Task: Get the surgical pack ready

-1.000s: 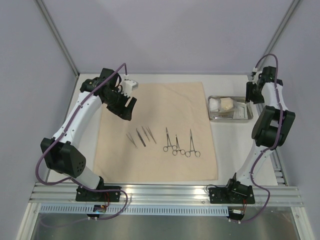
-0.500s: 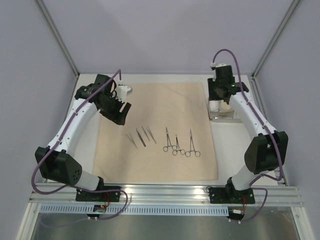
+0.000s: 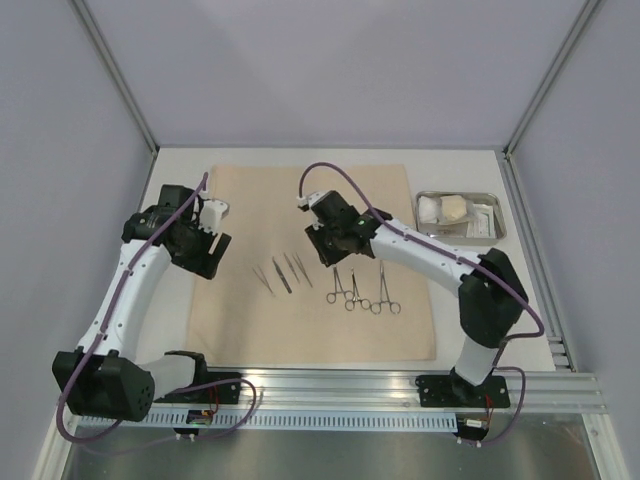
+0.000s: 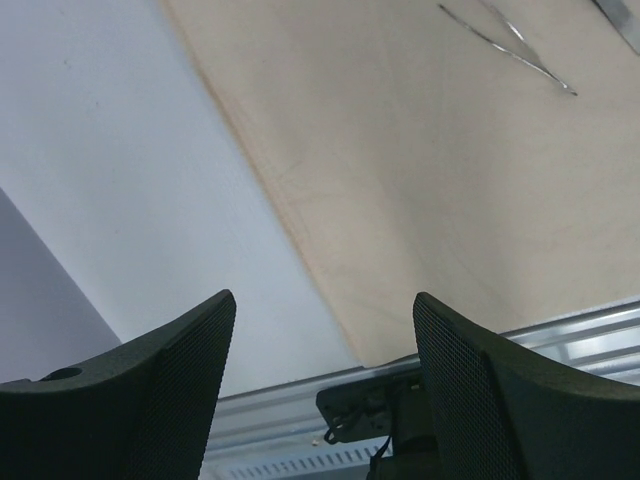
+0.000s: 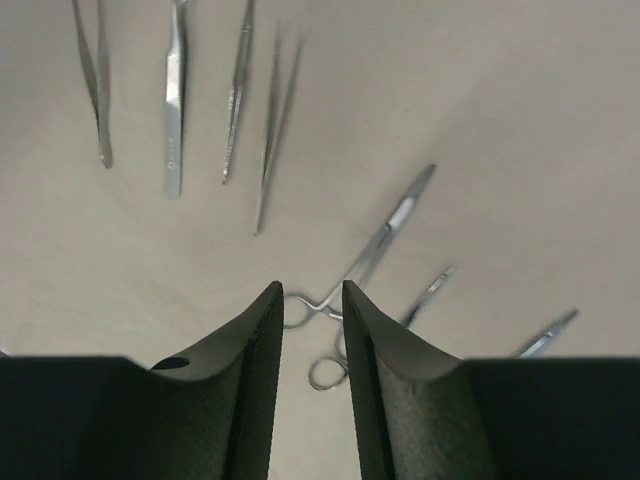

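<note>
The tan cloth sheet (image 3: 315,310) lies flat on the table. Several tweezers (image 3: 282,270) and three scissor-handled clamps (image 3: 358,285) lie in a row on it. My right gripper (image 3: 338,258) hovers just behind the clamps, its jaws a narrow gap apart and empty. In the right wrist view the gripper (image 5: 312,290) is above a clamp's ring handles (image 5: 375,250), with the tweezers (image 5: 172,110) further off. My left gripper (image 3: 212,255) is open and empty over the cloth's left edge (image 4: 300,260). The steel tray (image 3: 462,238) at the right holds gauze pads (image 3: 455,208) and white packets (image 3: 485,215).
The aluminium rail (image 3: 330,385) runs along the table's near edge, and it also shows in the left wrist view (image 4: 560,330). Grey enclosure walls and frame posts (image 3: 120,90) stand at the left, back and right. Bare white table (image 4: 120,170) lies left of the cloth.
My right arm has swung from the tray at the far right to above the clamps at mid cloth. My left gripper has moved nearer and left, to the cloth's left edge.
</note>
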Robot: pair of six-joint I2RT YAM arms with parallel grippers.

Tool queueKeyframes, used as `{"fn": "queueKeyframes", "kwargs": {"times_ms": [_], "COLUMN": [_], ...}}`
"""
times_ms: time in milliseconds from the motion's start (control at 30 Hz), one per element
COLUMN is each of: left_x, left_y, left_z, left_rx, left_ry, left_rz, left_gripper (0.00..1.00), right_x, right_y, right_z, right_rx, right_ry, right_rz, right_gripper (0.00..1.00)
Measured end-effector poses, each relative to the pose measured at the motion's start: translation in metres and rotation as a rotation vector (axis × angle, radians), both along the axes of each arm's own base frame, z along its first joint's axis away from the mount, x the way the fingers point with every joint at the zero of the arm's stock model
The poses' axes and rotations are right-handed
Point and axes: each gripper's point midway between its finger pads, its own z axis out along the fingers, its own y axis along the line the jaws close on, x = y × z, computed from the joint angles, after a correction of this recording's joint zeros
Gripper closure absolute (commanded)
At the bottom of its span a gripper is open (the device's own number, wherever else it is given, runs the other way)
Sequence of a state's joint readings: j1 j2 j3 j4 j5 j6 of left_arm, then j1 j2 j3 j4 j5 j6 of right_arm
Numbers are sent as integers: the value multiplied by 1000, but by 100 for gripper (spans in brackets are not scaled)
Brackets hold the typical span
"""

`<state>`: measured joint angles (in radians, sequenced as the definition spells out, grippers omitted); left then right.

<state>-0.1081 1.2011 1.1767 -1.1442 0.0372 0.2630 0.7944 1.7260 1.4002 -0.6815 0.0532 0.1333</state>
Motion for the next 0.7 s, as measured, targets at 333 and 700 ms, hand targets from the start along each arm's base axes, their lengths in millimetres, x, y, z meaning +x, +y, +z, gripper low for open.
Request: {"fn": "queueKeyframes", "kwargs": {"times_ms": [333, 700], "left_x": [-15, -11], "left_y": [14, 13], "left_z": [-4, -3], "left_rx": [39, 37], "left_ry": [-41, -58], "left_rz": [36, 36], "left_gripper": [18, 18], "right_x": [7, 12], "right_y": [74, 72], "right_z": [-72, -104], "right_rx": [-34, -107], "right_ry": [118, 158], "right_rz": [105, 88], "right_gripper": [62, 83]}}
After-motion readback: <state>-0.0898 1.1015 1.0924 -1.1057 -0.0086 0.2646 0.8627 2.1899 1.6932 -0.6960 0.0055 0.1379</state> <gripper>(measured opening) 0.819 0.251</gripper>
